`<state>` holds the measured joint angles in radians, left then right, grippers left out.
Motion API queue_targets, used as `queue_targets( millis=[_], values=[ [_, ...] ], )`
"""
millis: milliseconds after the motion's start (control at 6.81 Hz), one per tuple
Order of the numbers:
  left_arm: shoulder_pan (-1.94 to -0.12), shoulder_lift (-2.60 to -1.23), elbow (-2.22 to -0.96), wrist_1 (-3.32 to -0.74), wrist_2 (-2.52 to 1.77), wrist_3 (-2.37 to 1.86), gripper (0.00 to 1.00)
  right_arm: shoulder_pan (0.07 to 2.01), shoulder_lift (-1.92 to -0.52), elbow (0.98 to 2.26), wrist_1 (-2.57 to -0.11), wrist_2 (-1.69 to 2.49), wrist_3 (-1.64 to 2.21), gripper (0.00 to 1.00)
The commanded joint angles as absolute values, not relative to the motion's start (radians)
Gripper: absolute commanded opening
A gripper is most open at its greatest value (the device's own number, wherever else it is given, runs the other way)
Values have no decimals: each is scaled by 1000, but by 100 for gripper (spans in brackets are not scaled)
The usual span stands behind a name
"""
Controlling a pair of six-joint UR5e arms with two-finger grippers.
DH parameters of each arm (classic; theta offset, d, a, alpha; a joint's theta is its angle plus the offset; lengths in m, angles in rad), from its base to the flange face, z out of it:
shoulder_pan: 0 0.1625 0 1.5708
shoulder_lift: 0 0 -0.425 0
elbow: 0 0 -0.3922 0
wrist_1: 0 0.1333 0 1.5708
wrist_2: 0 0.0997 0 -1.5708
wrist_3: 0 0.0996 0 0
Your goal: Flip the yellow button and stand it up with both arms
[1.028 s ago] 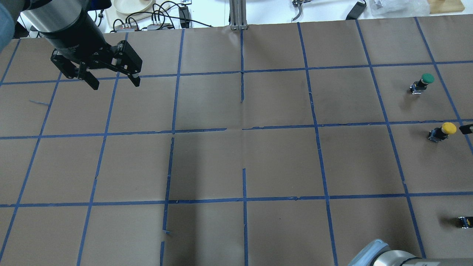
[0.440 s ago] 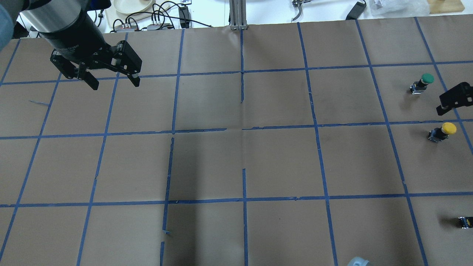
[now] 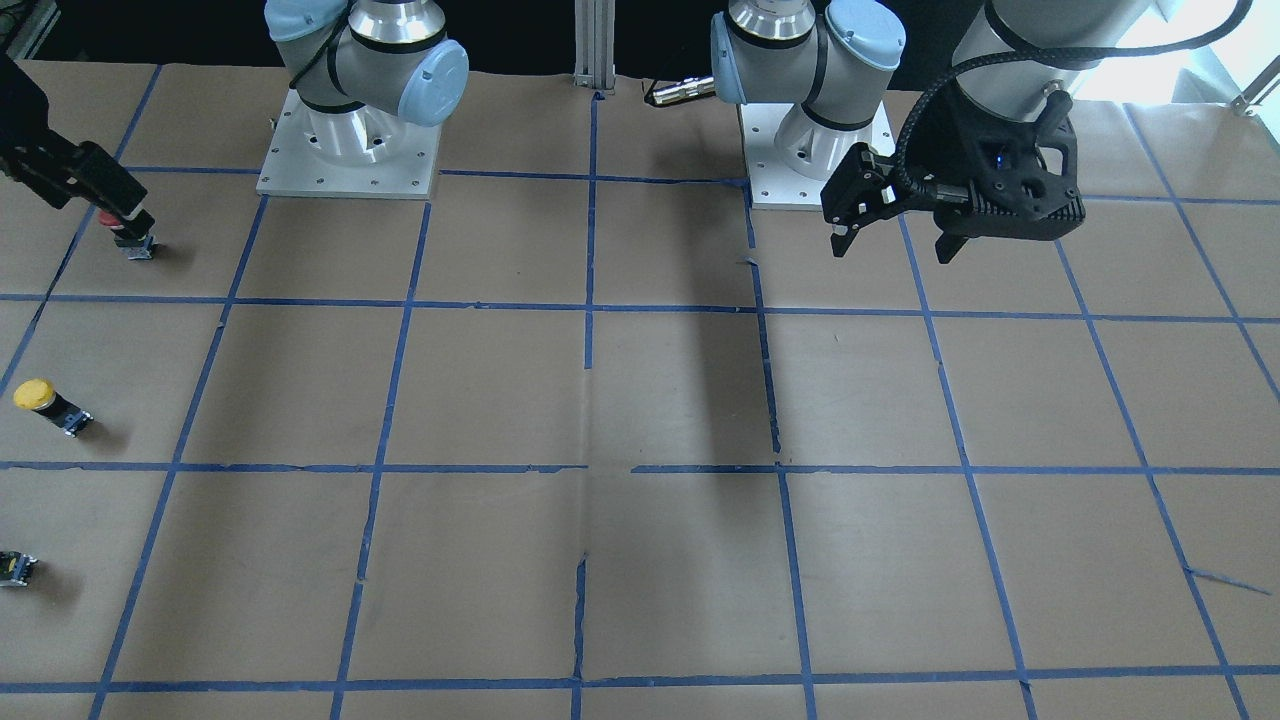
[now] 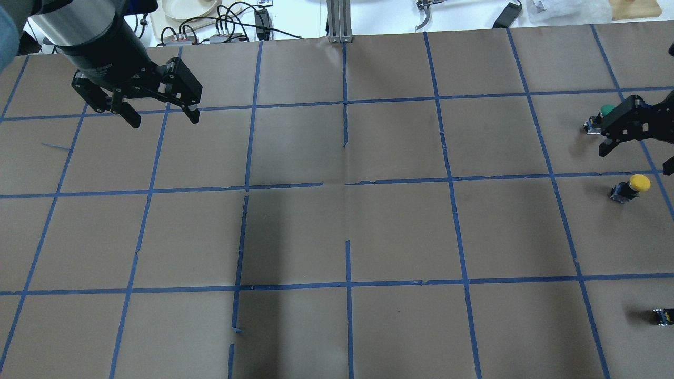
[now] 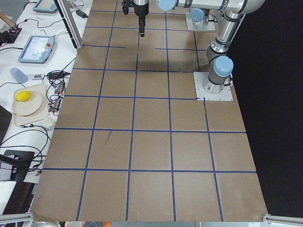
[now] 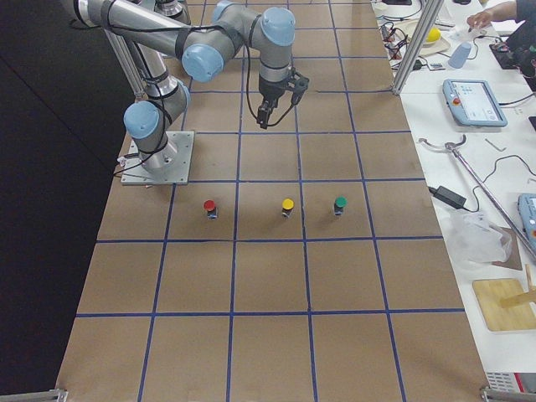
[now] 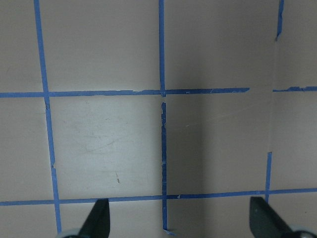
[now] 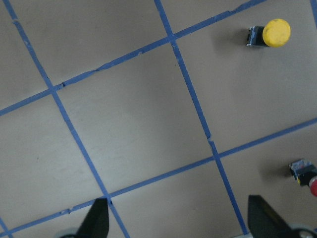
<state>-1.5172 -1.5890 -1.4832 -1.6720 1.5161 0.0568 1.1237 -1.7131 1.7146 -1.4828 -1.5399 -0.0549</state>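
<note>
The yellow button (image 4: 633, 186) appears to stand cap up on the brown paper at the table's right edge. It also shows in the front view (image 3: 42, 403), the right side view (image 6: 287, 206) and the right wrist view (image 8: 270, 33). My right gripper (image 4: 636, 160) is open and empty. It hovers well above the paper close to the yellow button, its fingertips (image 8: 96, 220) wide apart. My left gripper (image 4: 165, 121) is open and empty over the far left of the table, far from the button. It also shows in the front view (image 3: 893, 250) and the left wrist view (image 7: 181, 225).
A green button (image 4: 606, 111) stands beyond the yellow one, partly behind my right gripper. A red button (image 6: 209, 206) stands on the yellow one's near side. Its black base shows at the view's edge. Blue tape lines cross the paper.
My right gripper has come into the overhead view from the right edge, moving up and inward beside the yellow button. Its elbow has left the bottom edge. The left gripper has not moved.
</note>
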Motion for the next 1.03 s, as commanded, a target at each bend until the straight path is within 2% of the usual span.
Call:
queue_targets(
  millis=[0,440,881],
  values=[
    [-1517,-1589,-1483,-1672,1516,57,100,1249,-1715,1629,-1373,-1531,64,100],
    [-1517,-1588,-1483,-1672,1513,55,100,1500,-1695,1649,-1403,-1542,172,100],
    [-1516,-1589,-1485,-1672,1513,55,100,1517,-1700,1677,-1433,-1548,192,100]
  ],
)
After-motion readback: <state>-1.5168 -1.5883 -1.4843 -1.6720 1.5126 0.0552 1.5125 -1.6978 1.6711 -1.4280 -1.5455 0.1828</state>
